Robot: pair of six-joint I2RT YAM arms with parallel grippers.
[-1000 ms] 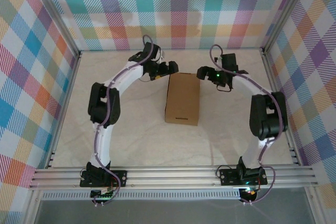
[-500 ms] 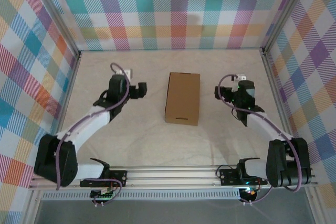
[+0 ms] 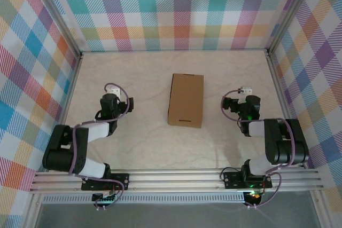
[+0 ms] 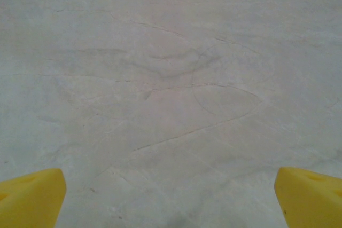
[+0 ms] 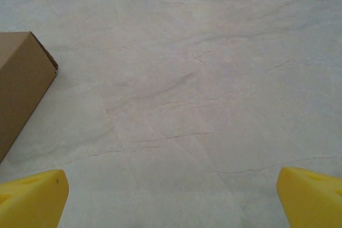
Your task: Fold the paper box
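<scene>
Wore white shells [image 3: 96, 130] between bulky black joint housings [image 3: 286, 145]. Trailed purple cable [image 3: 81, 138] along both arms. Stood on black base plates [image 3: 105, 180] bolted to the aluminium rail [image 3: 176, 177]. Showed a green light [image 3: 249, 116] beyond the rail's right end. Ended in yellow fingertips [image 4: 32, 198].

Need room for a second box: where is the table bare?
Bare: far strip of the pale marbled table between the brown cardboard box and plaid back wall; both side lanes beside the box; the strip in front. Crowded: near corners, where the left arm and right arm sit.

Paper box [image 5: 21, 86] at left; right pincer [image 5: 171, 201] (yellow-tipped) agape.
</scene>
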